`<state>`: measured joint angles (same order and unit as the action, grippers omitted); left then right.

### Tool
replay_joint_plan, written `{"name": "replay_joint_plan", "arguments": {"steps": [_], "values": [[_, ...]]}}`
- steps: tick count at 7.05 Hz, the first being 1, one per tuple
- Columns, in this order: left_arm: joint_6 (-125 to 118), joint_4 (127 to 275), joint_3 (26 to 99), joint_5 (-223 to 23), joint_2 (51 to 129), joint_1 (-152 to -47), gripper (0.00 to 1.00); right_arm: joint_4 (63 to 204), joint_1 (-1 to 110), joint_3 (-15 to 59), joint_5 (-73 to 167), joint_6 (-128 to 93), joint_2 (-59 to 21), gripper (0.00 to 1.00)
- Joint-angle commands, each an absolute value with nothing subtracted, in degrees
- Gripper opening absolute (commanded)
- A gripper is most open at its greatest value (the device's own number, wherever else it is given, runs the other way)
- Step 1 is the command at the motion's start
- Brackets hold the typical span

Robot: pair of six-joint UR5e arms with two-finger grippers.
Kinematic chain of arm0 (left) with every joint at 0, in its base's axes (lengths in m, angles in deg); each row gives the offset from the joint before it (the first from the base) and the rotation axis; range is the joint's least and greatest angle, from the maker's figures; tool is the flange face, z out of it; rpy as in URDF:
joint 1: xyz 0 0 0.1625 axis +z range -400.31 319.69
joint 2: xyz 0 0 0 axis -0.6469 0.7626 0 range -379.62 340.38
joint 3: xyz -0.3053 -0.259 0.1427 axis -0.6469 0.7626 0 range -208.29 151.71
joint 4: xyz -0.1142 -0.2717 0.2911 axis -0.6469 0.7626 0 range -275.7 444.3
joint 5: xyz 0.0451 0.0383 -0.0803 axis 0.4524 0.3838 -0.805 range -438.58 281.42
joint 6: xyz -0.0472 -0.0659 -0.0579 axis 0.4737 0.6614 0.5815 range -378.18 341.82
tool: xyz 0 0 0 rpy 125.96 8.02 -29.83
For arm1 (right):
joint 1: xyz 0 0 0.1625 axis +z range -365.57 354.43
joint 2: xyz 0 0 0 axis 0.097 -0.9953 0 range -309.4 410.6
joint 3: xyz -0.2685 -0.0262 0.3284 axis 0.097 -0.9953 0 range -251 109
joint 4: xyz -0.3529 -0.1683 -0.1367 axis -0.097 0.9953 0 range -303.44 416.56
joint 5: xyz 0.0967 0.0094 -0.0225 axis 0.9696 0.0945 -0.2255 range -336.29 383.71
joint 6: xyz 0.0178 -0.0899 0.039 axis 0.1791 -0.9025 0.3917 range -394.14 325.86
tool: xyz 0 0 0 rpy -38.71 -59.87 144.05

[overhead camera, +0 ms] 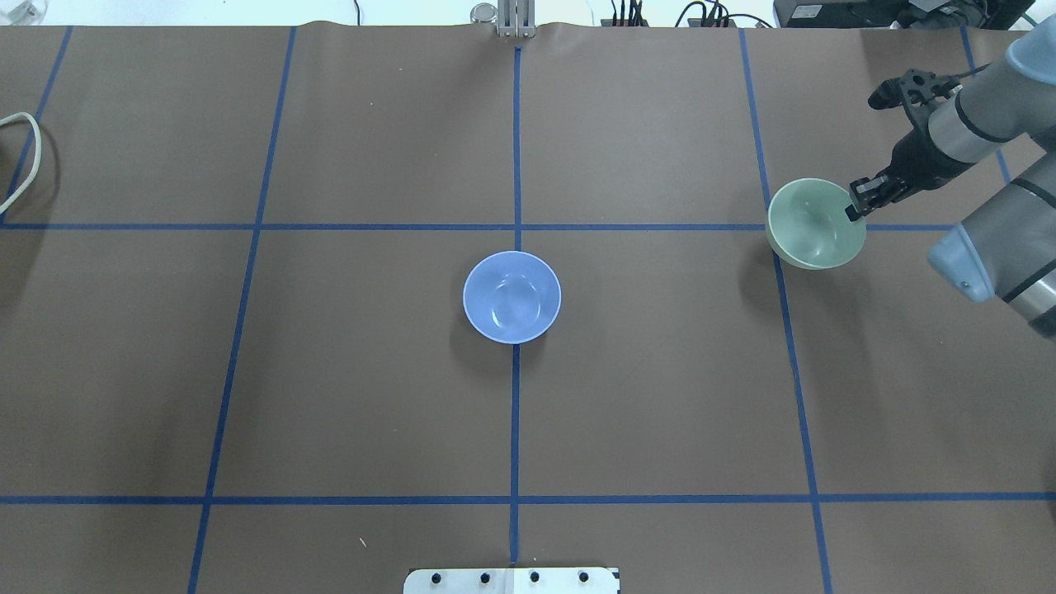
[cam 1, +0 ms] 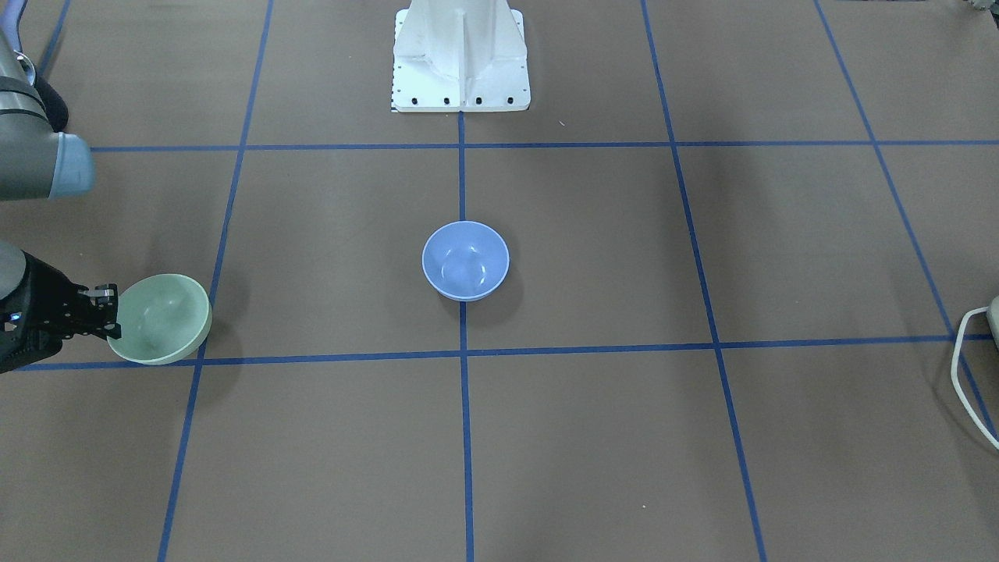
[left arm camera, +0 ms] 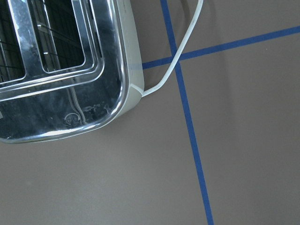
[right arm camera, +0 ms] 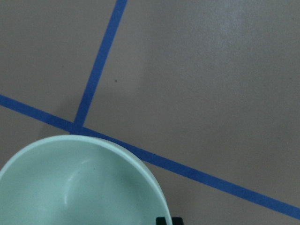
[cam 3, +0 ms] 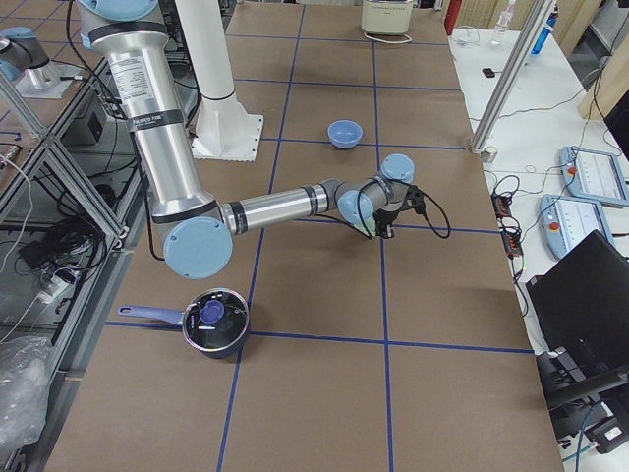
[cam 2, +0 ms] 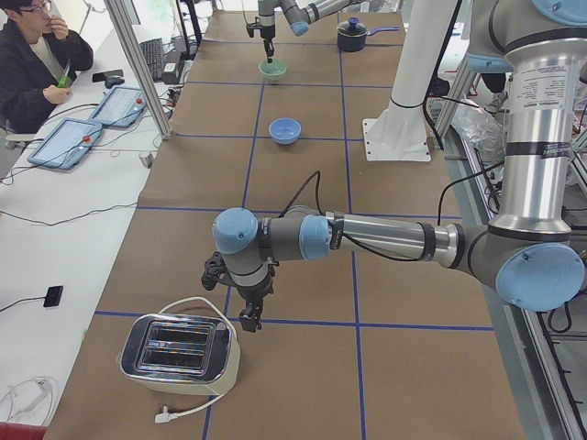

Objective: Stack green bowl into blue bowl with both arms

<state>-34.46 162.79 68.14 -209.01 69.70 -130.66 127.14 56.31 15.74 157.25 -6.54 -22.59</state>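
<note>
The green bowl (cam 1: 160, 318) hangs tilted a little above the table at the robot's right side, held by its rim. My right gripper (cam 1: 105, 316) is shut on that rim; it also shows in the overhead view (overhead camera: 858, 206), on the bowl's (overhead camera: 815, 224) right edge. The right wrist view shows the bowl (right arm camera: 79, 187) close below the camera. The blue bowl (cam 1: 465, 260) stands upright and empty on the table's middle line, also in the overhead view (overhead camera: 511, 297). My left gripper (cam 2: 249, 319) points down beside a toaster; it is open.
A chrome toaster (cam 2: 179, 348) with a white cable (overhead camera: 25, 157) stands at the table's left end and shows in the upper left of the left wrist view (left arm camera: 61, 70). A dark pot (cam 3: 214, 323) sits near the right end. The white pedestal (cam 1: 460, 58) stands at the robot's side.
</note>
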Motion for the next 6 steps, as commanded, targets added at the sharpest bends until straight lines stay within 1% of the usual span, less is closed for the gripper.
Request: {"name": "replay_joint_plan", "arguments": {"steps": [1, 2, 3, 4, 5, 6], "values": [[-32.4, 162.9, 68.3, -209.0, 69.7, -130.6, 0.99, 127.1, 55.9, 20.6, 159.4, 11.6, -17.0, 0.00], [-29.7, 163.4, 68.6, -209.1, 69.7, -130.6, 0.99, 127.3, 52.3, 22.9, 158.6, 21.0, -13.9, 0.00], [-28.7, 164.1, 68.3, -210.5, 69.6, -130.6, 0.99, 127.4, 48.3, 23.4, 156.7, 28.8, -9.6, 0.00], [-28.7, 164.1, 68.4, -210.9, 69.1, -130.6, 0.99, 127.9, 42.6, 25.2, 149.8, 36.0, -6.5, 0.00], [-28.7, 164.2, 68.4, -210.9, 69.1, -130.6, 0.99, 128.4, 38.0, 25.6, 144.7, 40.6, -4.8, 0.00], [-28.7, 164.2, 68.4, -210.9, 69.1, -130.6, 0.99, 133.2, 34.0, 25.5, 140.8, 41.9, -1.7, 0.00]]}}
